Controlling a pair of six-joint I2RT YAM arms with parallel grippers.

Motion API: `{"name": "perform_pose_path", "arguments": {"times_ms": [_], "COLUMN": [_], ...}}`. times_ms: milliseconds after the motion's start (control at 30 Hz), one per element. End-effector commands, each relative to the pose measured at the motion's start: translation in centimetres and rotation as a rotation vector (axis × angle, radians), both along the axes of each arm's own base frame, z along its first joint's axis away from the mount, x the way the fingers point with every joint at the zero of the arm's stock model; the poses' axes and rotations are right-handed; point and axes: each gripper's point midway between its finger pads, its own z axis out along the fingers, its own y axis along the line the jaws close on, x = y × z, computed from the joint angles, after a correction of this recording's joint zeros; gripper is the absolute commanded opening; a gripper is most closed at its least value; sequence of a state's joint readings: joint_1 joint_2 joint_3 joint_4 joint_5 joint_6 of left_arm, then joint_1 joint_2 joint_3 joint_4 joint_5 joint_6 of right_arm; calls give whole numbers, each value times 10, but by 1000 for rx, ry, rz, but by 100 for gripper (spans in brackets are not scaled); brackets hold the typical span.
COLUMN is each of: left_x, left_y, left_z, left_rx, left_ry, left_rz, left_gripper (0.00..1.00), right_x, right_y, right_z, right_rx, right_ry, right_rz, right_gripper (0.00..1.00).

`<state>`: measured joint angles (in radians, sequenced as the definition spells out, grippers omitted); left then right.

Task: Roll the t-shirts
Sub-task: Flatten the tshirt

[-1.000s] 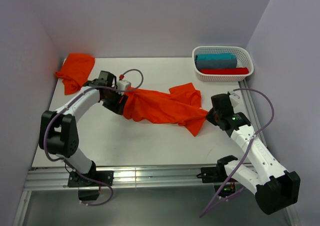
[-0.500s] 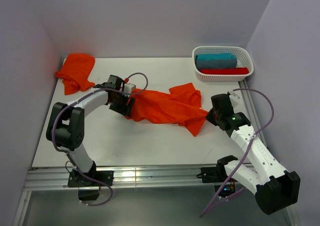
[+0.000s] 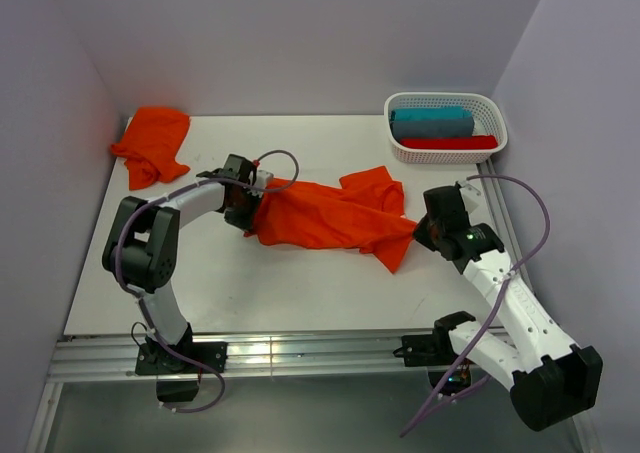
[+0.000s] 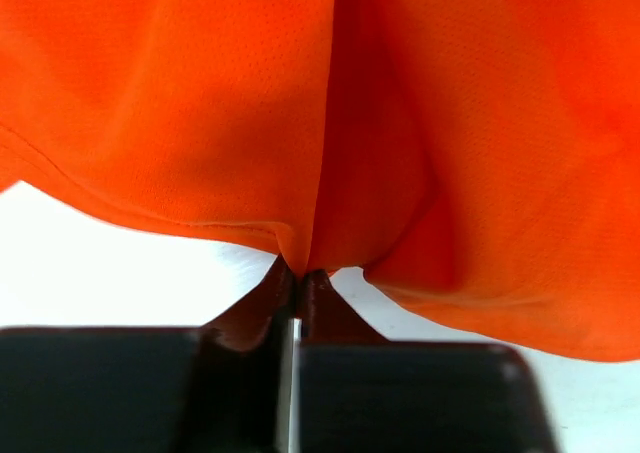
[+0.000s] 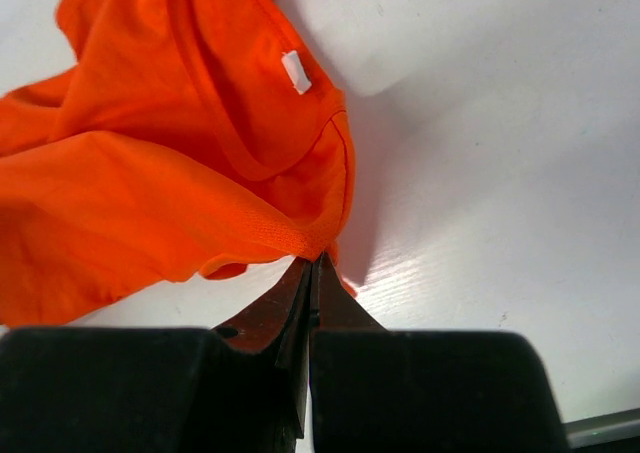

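T-shirt [image 3: 330, 218] spans between left fingers [image 4: 250, 315] and right fingers [image 5: 282, 311], pinched by both.

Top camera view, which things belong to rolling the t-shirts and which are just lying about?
Job: bright orange thin-fabric t-shirt stretched mid-table; crumpled bright orange t-shirt, far left corner.
Lying about: white plastic lattice basket; teal folded cloth; red folded cloth, both inside it.

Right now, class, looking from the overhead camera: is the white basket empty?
No, the white basket holds a teal folded cloth with a red one lying beside it.
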<state>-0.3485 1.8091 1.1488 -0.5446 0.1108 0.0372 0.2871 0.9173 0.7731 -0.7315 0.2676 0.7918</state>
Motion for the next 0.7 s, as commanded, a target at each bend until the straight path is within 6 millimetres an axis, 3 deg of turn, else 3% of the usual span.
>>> {"name": "perform_pose_path", "arguments": {"times_ms": [0,167,267,467,667], "left_x": [17,44,49,41,23], "left_y": [7,40,64,100,107], "left_z": [24,89,112,132,132], "left_rx": [30,65,85,131,124], "left_ry": [-83,-210,-228,-225,-158], "left_rz": [14,44,48,5,-82], "left_gripper": [0,0,0,0,3], "right_x": [7,1,1,-6,-7], "right_y": [-3,-11,-12,-17,-14], "right_z": [39,66,78,81,78], "right_rx": [-2,-35,-43,-71,-67], "right_ry": [-91,-122,-138,-131,-126], "right_rz": [1,2,14,19,42], "right_gripper": [0,0,0,0,0]}}
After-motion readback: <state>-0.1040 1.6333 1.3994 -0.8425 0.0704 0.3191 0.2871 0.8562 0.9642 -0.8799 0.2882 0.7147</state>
